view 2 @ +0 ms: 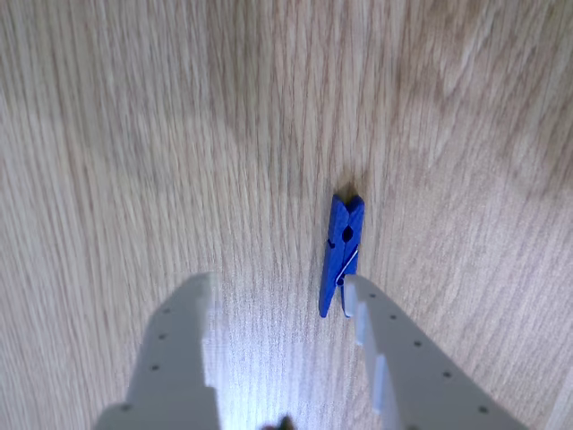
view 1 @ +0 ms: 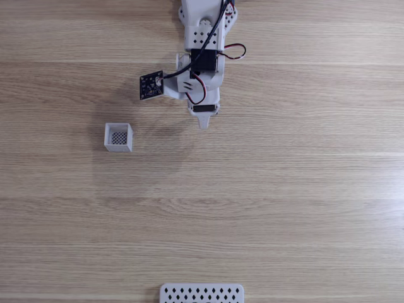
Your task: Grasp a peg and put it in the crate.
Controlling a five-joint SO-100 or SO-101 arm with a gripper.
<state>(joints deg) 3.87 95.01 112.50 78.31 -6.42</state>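
the end effector (view 2: 279, 291) is hovering just above the worktop (view 2: 107, 134) with its fingers spread wide and nothing between them. in the other view, the peg (view 2: 341, 255) is lying flat on the wood, its long axis running nearly up and down the picture, close to the line the fingers point along. its near end is sitting just beside the tip of the right-hand finger (view 2: 394, 349), at that finger's inner edge, while the left-hand finger (view 2: 179, 340) is standing well apart from it. so the peg is lying off-centre in the gap, crowding the right side, and mostly ahead of the fingertips rather than between them.

in my judgement the coming move is turning on that offset: the end effector is needing a small shift toward the right of this view and a push forward, so that the peg sits between the fingers before they close across its narrow width. closing as things stand is likely to nudge or clip only the peg's end.

in the fixed view the arm (view 1: 203, 57) is reaching down from the top edge, and the crate (view 1: 118, 137) is standing empty on the worktop to the lower left of the end effector (view 1: 203, 121), near but apart.
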